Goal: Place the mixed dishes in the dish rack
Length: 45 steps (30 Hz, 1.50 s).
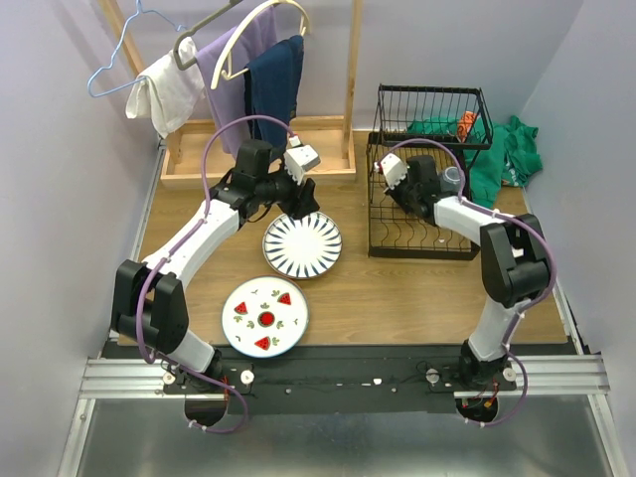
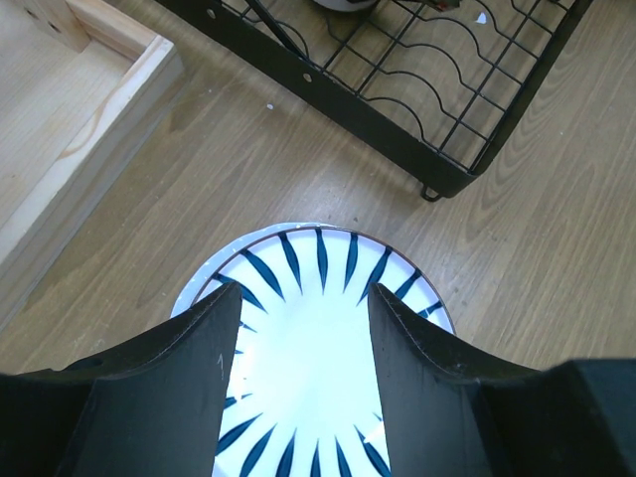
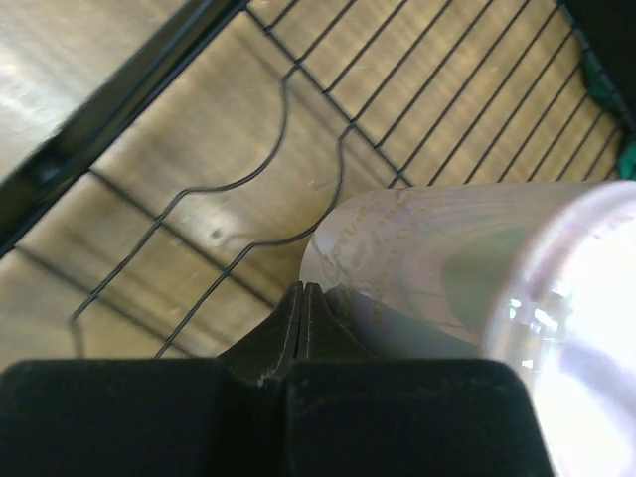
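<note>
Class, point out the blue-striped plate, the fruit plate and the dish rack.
blue-striped plate [image 1: 302, 245]: top external view, its white centre.
fruit plate [image 1: 266, 318]: top external view, the red motif at its centre.
dish rack [image 2: 348, 104]: left wrist view, its thick bottom frame bar.

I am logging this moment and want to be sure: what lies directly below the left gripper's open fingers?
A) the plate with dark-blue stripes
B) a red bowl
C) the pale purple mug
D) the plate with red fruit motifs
A: in the left wrist view, the left gripper stands open, and the plate with dark-blue stripes shows between and beyond its two fingers.
</note>
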Each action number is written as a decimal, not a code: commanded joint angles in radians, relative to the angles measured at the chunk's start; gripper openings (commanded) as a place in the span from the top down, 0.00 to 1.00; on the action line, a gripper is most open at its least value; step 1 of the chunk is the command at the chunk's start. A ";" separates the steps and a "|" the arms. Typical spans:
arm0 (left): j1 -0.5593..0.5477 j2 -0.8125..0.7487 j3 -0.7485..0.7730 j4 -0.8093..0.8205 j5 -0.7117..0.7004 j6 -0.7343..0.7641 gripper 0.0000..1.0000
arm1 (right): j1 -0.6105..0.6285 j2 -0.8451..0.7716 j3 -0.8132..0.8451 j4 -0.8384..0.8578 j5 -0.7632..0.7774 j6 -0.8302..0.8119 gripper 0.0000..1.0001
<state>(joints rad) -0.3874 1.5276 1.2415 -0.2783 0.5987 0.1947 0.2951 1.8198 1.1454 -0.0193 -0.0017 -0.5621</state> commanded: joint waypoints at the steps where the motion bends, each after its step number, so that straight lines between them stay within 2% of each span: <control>1: 0.002 -0.035 -0.020 0.004 -0.019 0.009 0.38 | 0.001 0.058 0.046 0.110 0.072 -0.062 0.99; 4: 0.002 -0.035 -0.019 0.007 -0.020 0.009 0.38 | -0.001 0.076 0.053 0.136 0.078 -0.081 1.00; 6: 0.002 -0.032 -0.016 0.007 -0.019 0.009 0.38 | 0.001 0.072 0.068 0.118 0.028 -0.091 0.99; 11: 0.002 -0.027 -0.011 0.017 -0.008 0.006 0.38 | 0.013 -0.014 0.059 -0.020 -0.144 -0.117 0.99; 13: 0.004 -0.024 -0.011 0.030 -0.002 -0.004 0.38 | 0.015 -0.049 0.030 -0.082 -0.168 -0.130 1.00; 16: 0.004 -0.020 -0.010 0.047 0.009 -0.020 0.38 | 0.015 -0.129 -0.038 -0.132 -0.170 -0.163 1.00; 21: 0.002 -0.012 -0.011 0.065 0.030 -0.032 0.38 | 0.006 -0.229 -0.093 -0.224 -0.086 -0.197 0.99; 28: 0.002 -0.004 -0.016 0.090 0.042 -0.044 0.38 | -0.071 -0.267 -0.119 -0.347 -0.060 -0.262 1.00; 36: 0.004 -0.009 -0.034 0.105 0.047 -0.070 0.39 | -0.140 -0.217 -0.115 -0.303 0.027 -0.315 0.99; 45: 0.002 -0.004 -0.031 0.096 0.041 -0.083 0.39 | -0.168 -0.105 -0.084 -0.101 0.161 -0.328 0.99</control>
<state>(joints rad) -0.3862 1.5257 1.2095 -0.1974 0.6205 0.1253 0.1352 1.6630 1.0359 -0.2501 0.0498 -0.8700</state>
